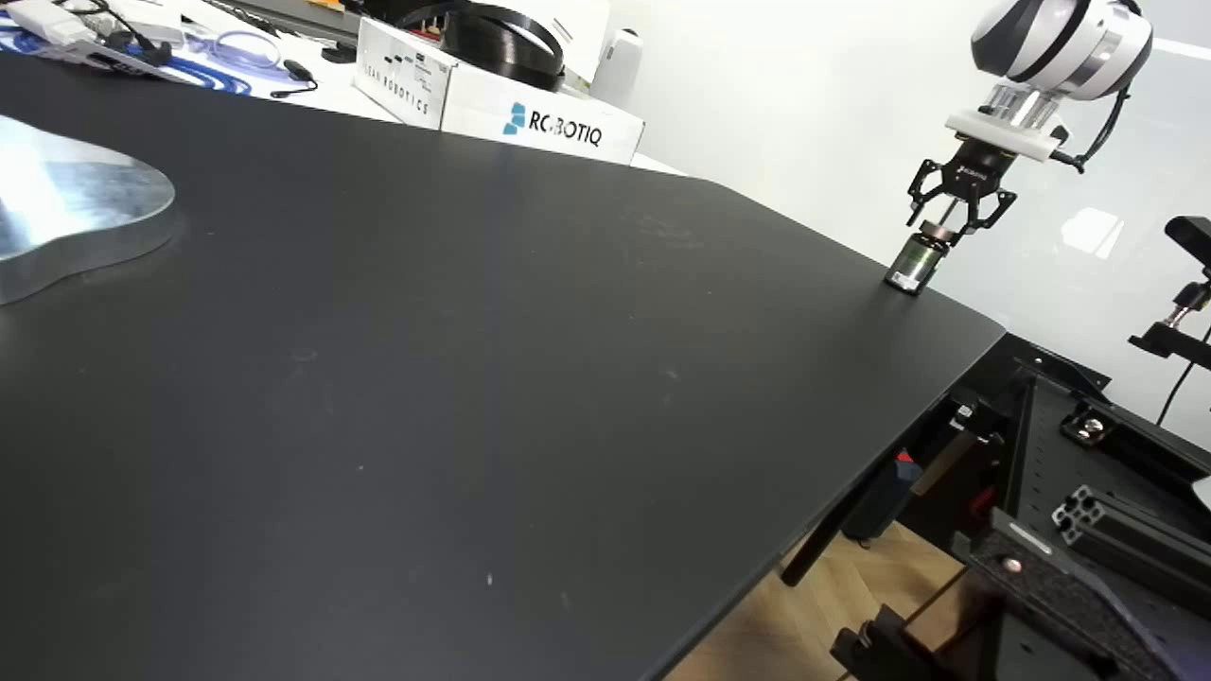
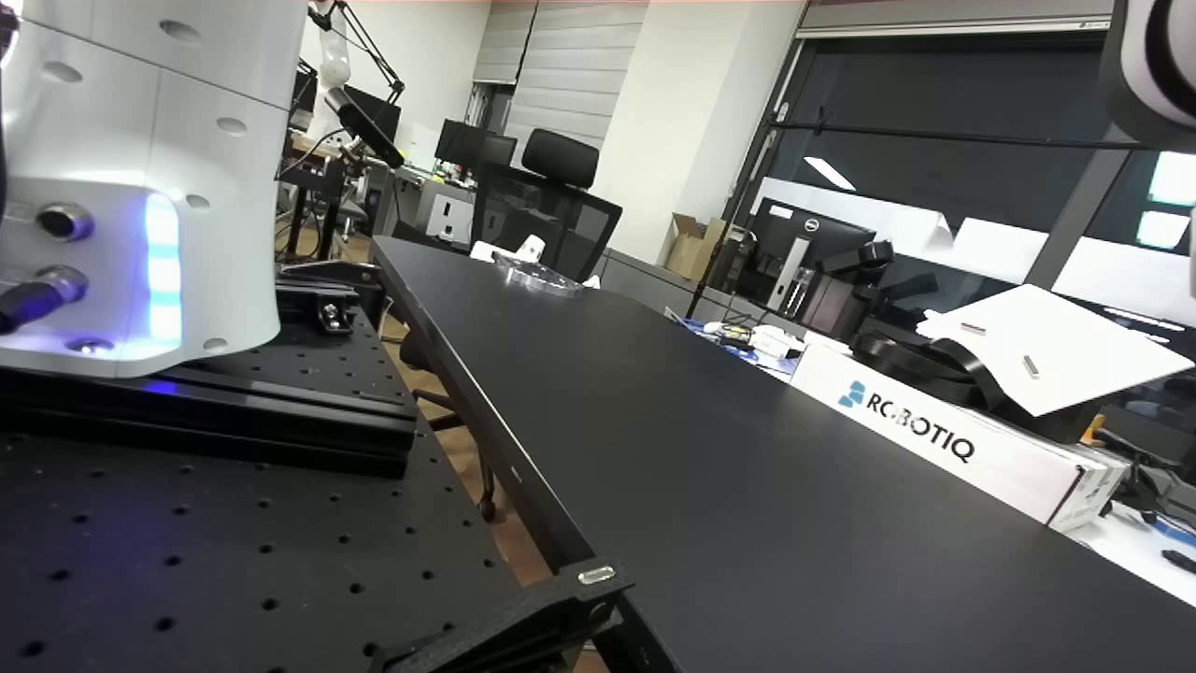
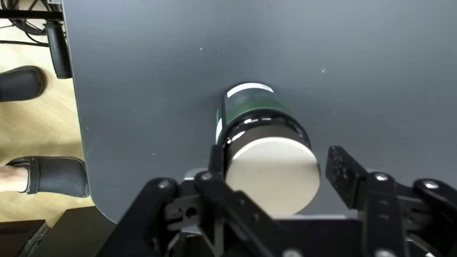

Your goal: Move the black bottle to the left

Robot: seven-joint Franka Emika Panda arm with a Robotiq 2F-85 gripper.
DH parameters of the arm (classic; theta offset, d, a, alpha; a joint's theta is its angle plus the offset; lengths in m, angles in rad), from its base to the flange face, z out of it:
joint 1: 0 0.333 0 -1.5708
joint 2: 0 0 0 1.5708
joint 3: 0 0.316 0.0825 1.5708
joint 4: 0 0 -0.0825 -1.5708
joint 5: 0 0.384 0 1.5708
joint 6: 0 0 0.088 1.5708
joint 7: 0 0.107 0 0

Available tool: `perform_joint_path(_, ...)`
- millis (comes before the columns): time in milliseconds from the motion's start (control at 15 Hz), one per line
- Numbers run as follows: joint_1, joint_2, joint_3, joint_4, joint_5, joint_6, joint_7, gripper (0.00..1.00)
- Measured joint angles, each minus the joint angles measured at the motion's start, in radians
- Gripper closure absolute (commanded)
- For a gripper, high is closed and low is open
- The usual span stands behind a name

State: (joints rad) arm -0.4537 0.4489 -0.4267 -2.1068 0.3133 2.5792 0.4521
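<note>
The black bottle [image 1: 915, 264] is small, with a dark shiny body, a green and white label and a pale flat cap. It stands on the black table [image 1: 530, 359] near its far right corner. In the wrist view the bottle [image 3: 269, 150] is seen from above, its cap between the fingers. My gripper [image 1: 935, 230] is open around the cap; it also shows in the wrist view [image 3: 275, 160]. The left finger is close against the cap's left side; I cannot tell if it touches. A gap shows at the right finger. Bottle and gripper are out of view in an exterior view.
A clear, thick curved block [image 1: 85, 203] lies on the table; it also shows in an exterior view [image 2: 542, 278]. A white Robotiq box [image 1: 539, 123] stands along the table's back edge. The table's side edge [image 3: 76, 96] is close to the bottle. A person's feet show below it.
</note>
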Motion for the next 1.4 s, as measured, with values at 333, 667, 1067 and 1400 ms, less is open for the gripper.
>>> perform_joint_path(333,0.05,-0.067,-0.01,-0.009,-0.02,-0.06,0.005,0.64)
perform_joint_path(667,0.148,-0.295,-0.002,-0.065,-0.093,-0.13,0.032,0.64)
perform_joint_path(1067,0.24,-0.545,0.153,-0.214,-0.238,-0.162,0.126,0.64)
perform_joint_path(1400,0.326,-0.649,0.353,-0.354,-0.243,-0.188,0.165,0.64)
